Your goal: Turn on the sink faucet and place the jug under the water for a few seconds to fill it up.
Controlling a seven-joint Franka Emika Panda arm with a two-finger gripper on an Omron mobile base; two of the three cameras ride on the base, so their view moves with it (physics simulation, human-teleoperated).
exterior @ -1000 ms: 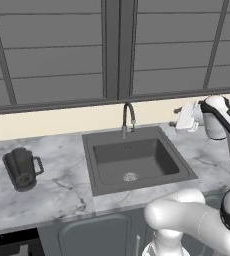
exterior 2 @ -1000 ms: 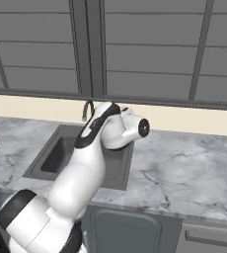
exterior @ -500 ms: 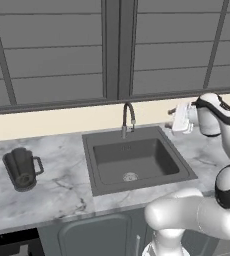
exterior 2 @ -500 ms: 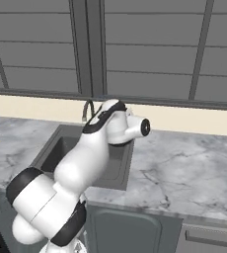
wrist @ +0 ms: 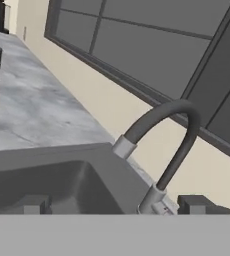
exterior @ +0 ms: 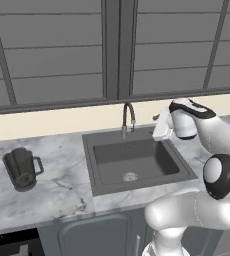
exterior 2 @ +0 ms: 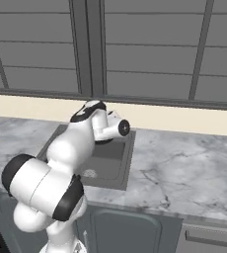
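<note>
We have swung the gripper (exterior: 157,126) toward 9 o'clock over the last second; it now hangs just beside the faucet (exterior: 128,118), jaws fully apart and empty. No water runs yet. The jug (exterior: 22,169) waits on the counter (exterior: 62,185), well apart at 9 o'clock of the sink (exterior: 137,162).

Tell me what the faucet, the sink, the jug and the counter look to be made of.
The sink faucet: likely metal, dark-grey satin, with a paler collar at the spout tip. The sink: matte dark grey, metal or composite; no shine to settle it. The jug: smoky dark plastic or glass, seemingly translucent. The counter: polished marble-look stone, grey veins on white.
</note>
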